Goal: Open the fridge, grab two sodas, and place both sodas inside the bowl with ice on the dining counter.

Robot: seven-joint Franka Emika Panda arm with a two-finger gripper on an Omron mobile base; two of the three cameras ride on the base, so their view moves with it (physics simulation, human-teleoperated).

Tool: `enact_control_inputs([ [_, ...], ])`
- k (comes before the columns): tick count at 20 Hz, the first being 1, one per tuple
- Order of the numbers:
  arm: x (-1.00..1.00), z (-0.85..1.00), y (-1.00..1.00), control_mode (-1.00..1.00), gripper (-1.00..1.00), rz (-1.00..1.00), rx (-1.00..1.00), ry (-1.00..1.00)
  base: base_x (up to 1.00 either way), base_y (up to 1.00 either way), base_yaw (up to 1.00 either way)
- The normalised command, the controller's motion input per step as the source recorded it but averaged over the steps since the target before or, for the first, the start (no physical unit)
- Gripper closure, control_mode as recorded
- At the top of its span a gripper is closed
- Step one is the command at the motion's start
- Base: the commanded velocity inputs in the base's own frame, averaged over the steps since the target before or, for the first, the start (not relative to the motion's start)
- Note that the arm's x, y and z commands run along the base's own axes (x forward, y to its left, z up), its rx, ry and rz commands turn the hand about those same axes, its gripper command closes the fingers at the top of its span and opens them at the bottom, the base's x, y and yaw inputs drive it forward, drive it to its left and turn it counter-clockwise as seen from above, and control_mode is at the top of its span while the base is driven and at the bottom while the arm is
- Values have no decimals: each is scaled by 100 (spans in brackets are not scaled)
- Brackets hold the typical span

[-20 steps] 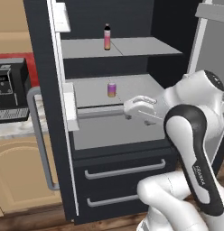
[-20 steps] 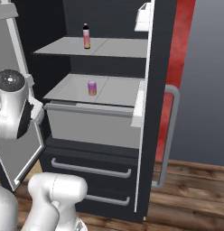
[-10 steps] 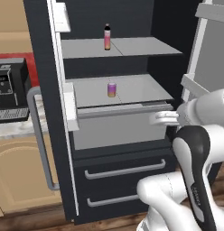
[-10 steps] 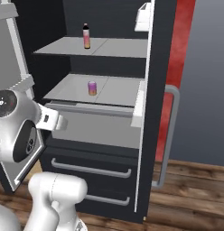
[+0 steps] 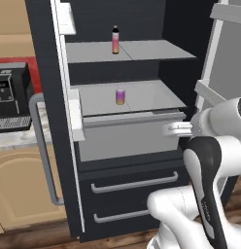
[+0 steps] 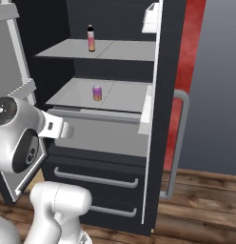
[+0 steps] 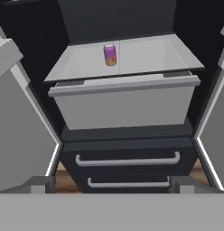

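The fridge point(image 5: 44, 58) stands with both doors swung open. A short purple-pink can point(image 5: 120, 96) point(image 6: 97, 93) point(image 7: 109, 54) stands upright on the middle grey shelf. On the shelf above, a slim bottle point(image 5: 115, 40) point(image 6: 91, 38) with a dark cap stands upright. My gripper point(image 5: 170, 129) point(image 6: 67, 129) point(image 7: 112, 184) hangs open in front of the grey drawer box below the can's shelf, well short of the can, nothing between its fingers. The bowl and the dining counter are out of view.
The left door's grey bar handle point(image 5: 42, 146) juts out toward me, and the right door point(image 5: 224, 53) hangs open close beside the arm. A black coffee machine point(image 5: 10, 92) sits on a marbled worktop point(image 5: 18, 138) over tan cabinets. Two dark lower drawers point(image 7: 127, 159) close the fridge's bottom.
The hand has pulled back from beside the middle shelf, moving right and slightly down away from the can. Its jaws stayed open. Can and bottle have not moved.
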Motion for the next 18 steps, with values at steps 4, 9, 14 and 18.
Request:
enact_control_inputs([
  [4, 0, -1, -3, 100, -100, 0, 0, 0, 15, 0, 0],
  [9, 0, 0, 0, 100, -100, 0, 0, 0, 45, 30, -3],
  [14, 0, 0, 0, 100, -100, 0, 0, 0, 58, 19, -2],
  [18, 0, 0, 0, 100, -100, 0, 0, 0, 67, 10, -1],
])
